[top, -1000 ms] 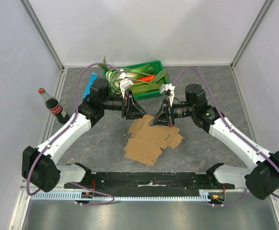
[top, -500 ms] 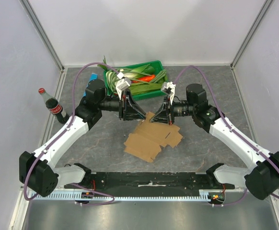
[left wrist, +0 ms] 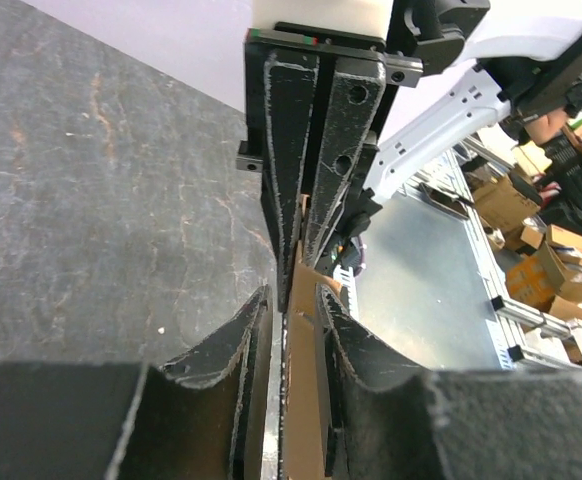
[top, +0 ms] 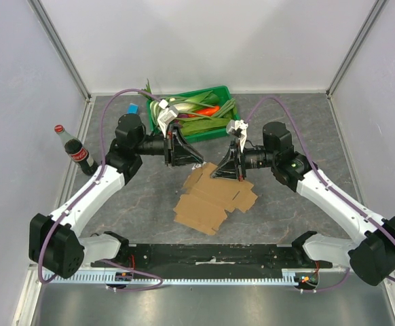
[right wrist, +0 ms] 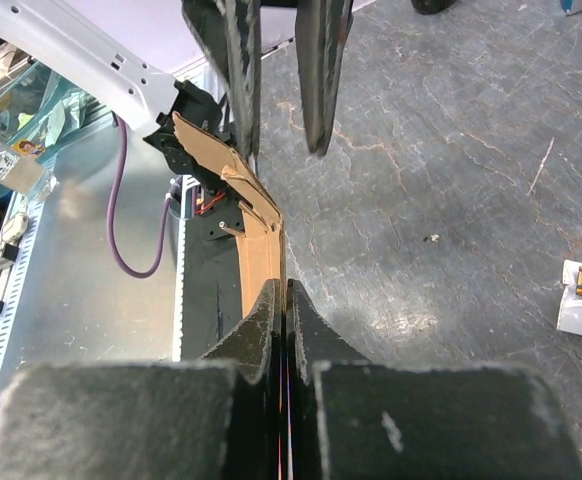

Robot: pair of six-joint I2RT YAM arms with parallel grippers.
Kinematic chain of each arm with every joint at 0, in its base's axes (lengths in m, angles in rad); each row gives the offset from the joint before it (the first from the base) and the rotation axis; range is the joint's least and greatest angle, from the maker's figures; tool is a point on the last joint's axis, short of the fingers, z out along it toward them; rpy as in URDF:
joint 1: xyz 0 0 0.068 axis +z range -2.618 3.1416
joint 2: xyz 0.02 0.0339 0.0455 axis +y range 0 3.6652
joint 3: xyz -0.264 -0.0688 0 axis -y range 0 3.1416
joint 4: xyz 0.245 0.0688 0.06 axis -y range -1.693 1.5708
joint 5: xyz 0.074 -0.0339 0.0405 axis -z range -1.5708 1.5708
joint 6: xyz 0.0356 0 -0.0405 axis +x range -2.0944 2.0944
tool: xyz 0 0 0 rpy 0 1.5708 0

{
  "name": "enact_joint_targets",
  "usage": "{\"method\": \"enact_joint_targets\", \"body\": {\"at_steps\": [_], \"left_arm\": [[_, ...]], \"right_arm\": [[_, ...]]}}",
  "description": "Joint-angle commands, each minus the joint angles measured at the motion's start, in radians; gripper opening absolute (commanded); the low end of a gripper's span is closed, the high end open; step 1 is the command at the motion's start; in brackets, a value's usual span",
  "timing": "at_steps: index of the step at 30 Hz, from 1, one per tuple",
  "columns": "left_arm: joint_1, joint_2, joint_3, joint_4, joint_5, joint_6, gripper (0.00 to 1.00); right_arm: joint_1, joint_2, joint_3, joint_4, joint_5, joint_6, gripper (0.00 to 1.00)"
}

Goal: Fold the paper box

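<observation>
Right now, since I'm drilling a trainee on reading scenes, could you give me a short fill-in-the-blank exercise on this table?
1. The right gripper is shut on the ___.
2. The tray at the back is ___.
3. The bottle has a ___ cap.
Missing words: box; green; red.

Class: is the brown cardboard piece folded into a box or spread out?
Spread out: the paper box hangs mostly flat, flaps splayed; the whole piece is held up off the table, pinched in the right hand.
</observation>
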Motion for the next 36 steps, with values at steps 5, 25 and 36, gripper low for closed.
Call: {"method": "enact_joint_targets", "body": {"at_steps": [5,25,36], "left_arm": [[-0.039,0.000,0.006,0.018,0.035,-0.004,0.29],[-0.088,0.007,0.003,0.014,0.049,0.003,0.19],[0.037,-0.072,-0.012,0.005,-0.129,-0.019,0.61]], "right_arm": [[0.014,-0.017,0.021,0.081,0.010,0.038,0.00],[0.056,-0.003,0.018,0.206,0.047,0.119,0.00],[0.040,-0.007,0.017,0.081,0.173,0.107,0.00]]}}
